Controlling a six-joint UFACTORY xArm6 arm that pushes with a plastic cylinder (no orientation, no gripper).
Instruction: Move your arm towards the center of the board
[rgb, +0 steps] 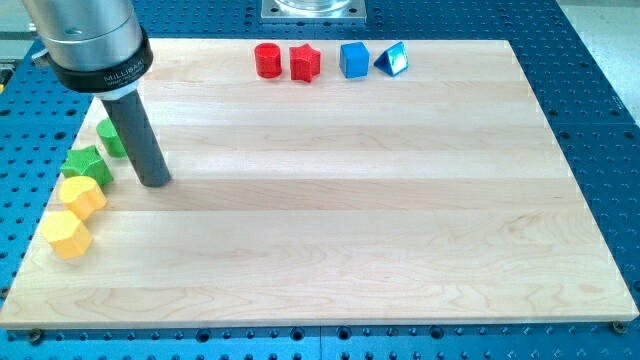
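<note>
Camera view shows a pale wooden board (330, 200) lying on a blue perforated surface (600, 90). The arm comes down from the view's top left corner as a wide metal cylinder with a black collar (100, 65), and under it a straight dark rod. There is no claw on this arm, so nothing can be said about wide or narrow; the rod holds nothing. My tip (156, 183) rests on the board near its left edge, well apart from the middle of the board, which lies to the view's right of it.

Just beside the rod, on its left, there is a green block (110, 138), partly hidden behind the rod, so I cannot tell its shape, nor whether they touch. A little lower and more left sits a green star-like block (86, 163). Below it is a yellow block with a rounded outline, and below that a second yellow block with flat sides (66, 234). These four make a slanted line along the left edge.

Along the top edge stand four more: a red cylinder (267, 60), a red star-like block (305, 62) near it, a blue cube (354, 59) and a blue wedge-shaped block (391, 59).

Counted: two green, two yellow, two red, two blue, eight blocks together. Between the tip and the board's middle lies only bare wood.
</note>
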